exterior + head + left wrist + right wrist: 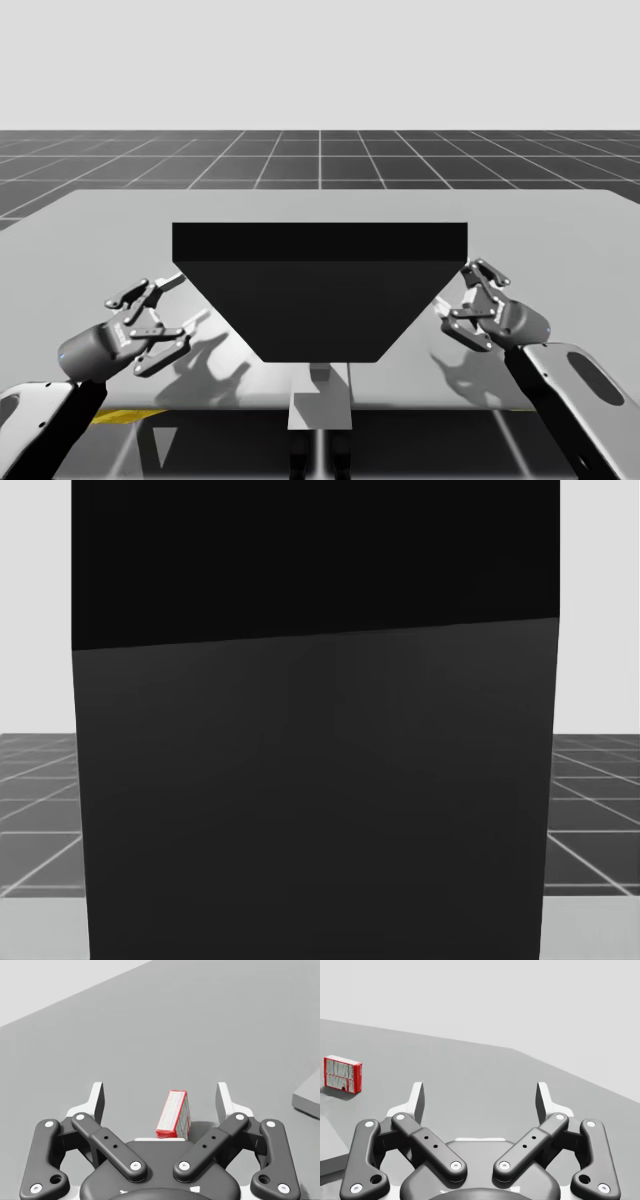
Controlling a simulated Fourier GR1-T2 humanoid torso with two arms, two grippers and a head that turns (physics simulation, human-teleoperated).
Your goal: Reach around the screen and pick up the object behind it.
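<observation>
Grey table [560, 230] — red box [172, 1115], print illegible — beyond left pincer [160, 1095]

flat, bright, even light. in the high view the left gripper [180, 312] and right gripper [458, 290] cast grey shadows on the pale table [560, 240], toward the frame's lower middle. the screen [320, 300] is near black, with no glare.
</observation>
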